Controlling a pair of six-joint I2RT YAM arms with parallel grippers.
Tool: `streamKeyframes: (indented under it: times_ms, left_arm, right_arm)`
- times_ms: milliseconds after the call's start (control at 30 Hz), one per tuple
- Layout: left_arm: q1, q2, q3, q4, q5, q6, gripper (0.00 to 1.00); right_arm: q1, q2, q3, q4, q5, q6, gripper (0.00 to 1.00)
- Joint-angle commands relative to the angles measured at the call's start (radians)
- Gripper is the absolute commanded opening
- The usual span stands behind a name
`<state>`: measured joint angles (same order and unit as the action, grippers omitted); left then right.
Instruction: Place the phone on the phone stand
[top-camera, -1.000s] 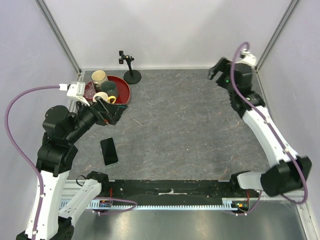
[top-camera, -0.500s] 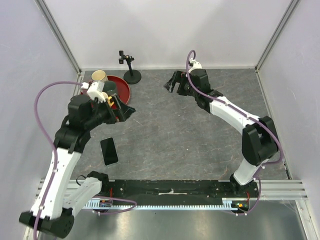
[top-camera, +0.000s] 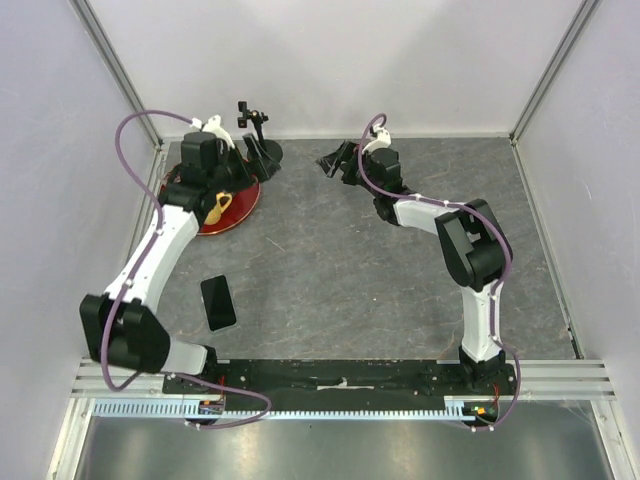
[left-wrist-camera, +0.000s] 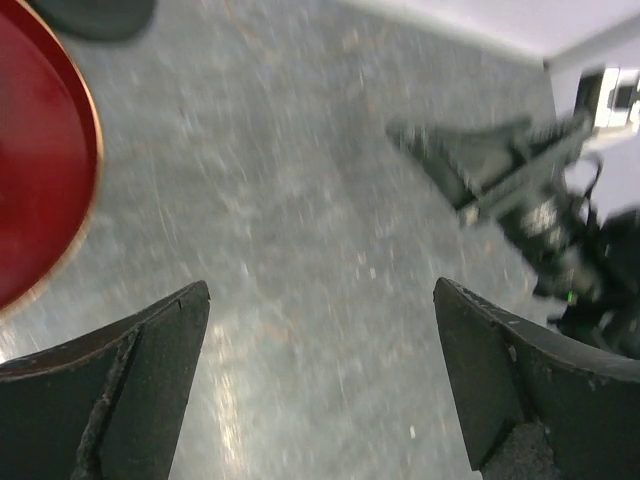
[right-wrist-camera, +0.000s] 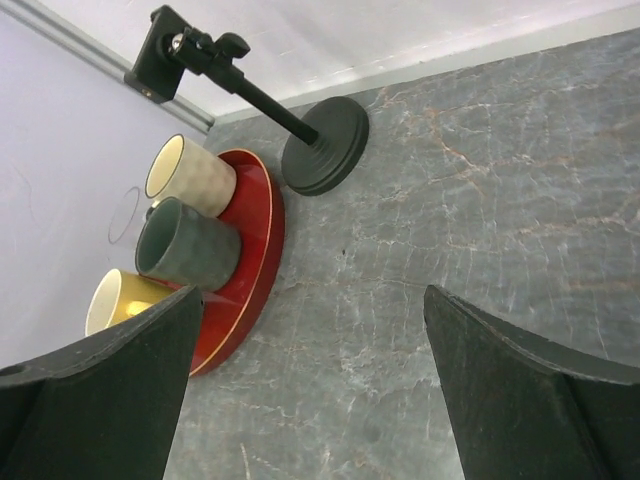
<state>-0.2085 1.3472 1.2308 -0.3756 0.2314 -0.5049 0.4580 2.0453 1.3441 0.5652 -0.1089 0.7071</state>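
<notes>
Masking part of the phone stand (top-camera: 257, 121) from above, the left hand (left-wrist-camera: 320, 290) gapes wide; right hand (right-wrist-camera: 312, 295) likewise.

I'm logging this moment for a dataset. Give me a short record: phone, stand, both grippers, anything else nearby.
phone: flat on table, near left side, untouched
phone stand: standing by back wall, clamp empty
left gripper: open, empty, above table beside red tray
right gripper: open, empty, facing the stand
red tray: left of stand, holds three mugs
task status: phone not yet picked up
</notes>
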Motion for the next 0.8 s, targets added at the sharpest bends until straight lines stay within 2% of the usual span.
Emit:
streamKeyframes:
  times_ms: [0,200,267,300,400,567,767]
  left_arm:
    - [0.061,0.119,0.149,0.217,-0.075,0.0,1.0]
    - [0.152,0.398,0.366,0.214,-0.07,-0.012,0.99]
    - [0.204,0.491,0.404,0.234,0.003,-0.067,0.99]
    - [0.243,0.519,0.424,0.265,0.043,-0.14,0.99]
    - [0.313,0.623,0.449,0.433,0.184,-0.249,0.99]
    - [0.324,0.759,0.57,0.513,0.215,-0.287,1.0]
    - [0.33,0.943,0.733,0.588,0.289,-0.476,1.0]
  right_arm:
    - [-0.027,0.068,0.059,0.254,-0.156,-0.051,0.98]
    - [-0.084,0.157,0.033,0.461,-0.235,0.058,0.98]
    - [-0.09,0.173,0.049,0.464,-0.248,0.052,0.98]
    - [-0.093,0.176,0.052,0.455,-0.249,0.048,0.98]
    - [-0.105,0.179,0.047,0.453,-0.252,0.038,0.98]
    - [-0.133,0.17,0.024,0.47,-0.267,0.035,0.98]
    - [-0.156,0.156,-0.016,0.527,-0.253,0.048,0.98]
